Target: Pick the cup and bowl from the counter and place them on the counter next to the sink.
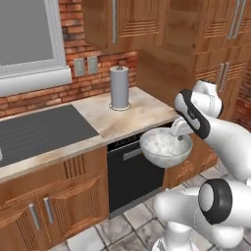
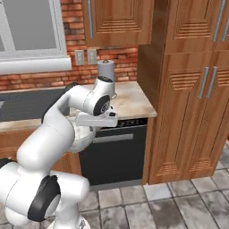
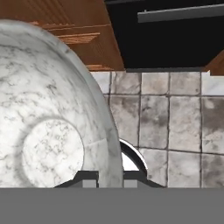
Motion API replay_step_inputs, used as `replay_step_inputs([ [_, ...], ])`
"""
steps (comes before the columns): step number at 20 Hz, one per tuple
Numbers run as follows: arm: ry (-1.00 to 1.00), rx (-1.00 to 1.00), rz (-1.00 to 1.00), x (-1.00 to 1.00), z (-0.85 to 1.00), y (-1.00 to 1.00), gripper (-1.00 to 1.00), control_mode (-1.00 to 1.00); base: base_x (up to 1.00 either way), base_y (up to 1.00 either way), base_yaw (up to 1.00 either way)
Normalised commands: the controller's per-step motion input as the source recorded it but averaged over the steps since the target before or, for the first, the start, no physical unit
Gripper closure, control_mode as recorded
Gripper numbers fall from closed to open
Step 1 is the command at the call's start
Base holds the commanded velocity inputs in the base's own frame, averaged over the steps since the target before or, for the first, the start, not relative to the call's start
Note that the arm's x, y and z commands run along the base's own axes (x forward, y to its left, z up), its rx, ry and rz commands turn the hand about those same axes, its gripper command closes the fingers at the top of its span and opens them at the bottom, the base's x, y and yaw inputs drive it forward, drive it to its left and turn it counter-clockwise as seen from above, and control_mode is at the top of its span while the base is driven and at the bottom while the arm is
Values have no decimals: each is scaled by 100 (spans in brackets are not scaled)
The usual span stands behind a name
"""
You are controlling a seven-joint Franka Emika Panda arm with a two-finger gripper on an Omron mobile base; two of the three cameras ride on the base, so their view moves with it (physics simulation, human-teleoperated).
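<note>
- Bowl (image 1: 165,147) up in the air, carried out past the front edge of the tabletop (image 1: 132,117), hanging over the dark appliance front (image 1: 132,176) and the tiled floor (image 3: 175,127).
- Gripper (image 1: 180,131) at the bowl's right-hand rim; in the hand view the rim runs straight down between the two dark tips, so jaws look clamped on the bowl wall, one tip inside, one outside.
- Judged as mid-carry: lifted clear of the stone, not yet set down anywhere.
- Sink (image 1: 44,130) lying off to the left in the left base view, flat and dark, with a strip of bare tabletop beside it. Probably the drop zone, well apart from where the bowl hangs now.
- Left to do, by the look of it: swing the bowl over to that strip, lower, release. Cup part of the job impossible to score from here, with no green cup anywhere on the visible stone.
- Paper towel roll (image 1: 119,87) upright at the back near the brick wall, clear of the carry path.
- Hard to read: in the right base view the arm covers most of the bowl (image 2: 82,134), just a pale sliver under the forearm.
- Sink cut off at the left edge, basin not made out.
- Actual tip contact on the rim mostly lost at the bottom of the hand view.
</note>
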Motion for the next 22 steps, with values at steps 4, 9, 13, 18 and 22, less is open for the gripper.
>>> replay_step_inputs([
  [4, 0, 0, 0, 0, 0, 0, 100, 100, 76, -63, 14],
  [9, 0, 0, 0, 0, 0, 0, 100, 100, 50, 1, 34],
  [13, 0, 0, 0, 0, 0, 0, 100, 100, 48, 7, 42],
  [18, 0, 0, 0, 0, 0, 0, 100, 100, 69, 0, 32],
  [22, 0, 0, 0, 0, 0, 0, 100, 100, 100, -13, 6],
])
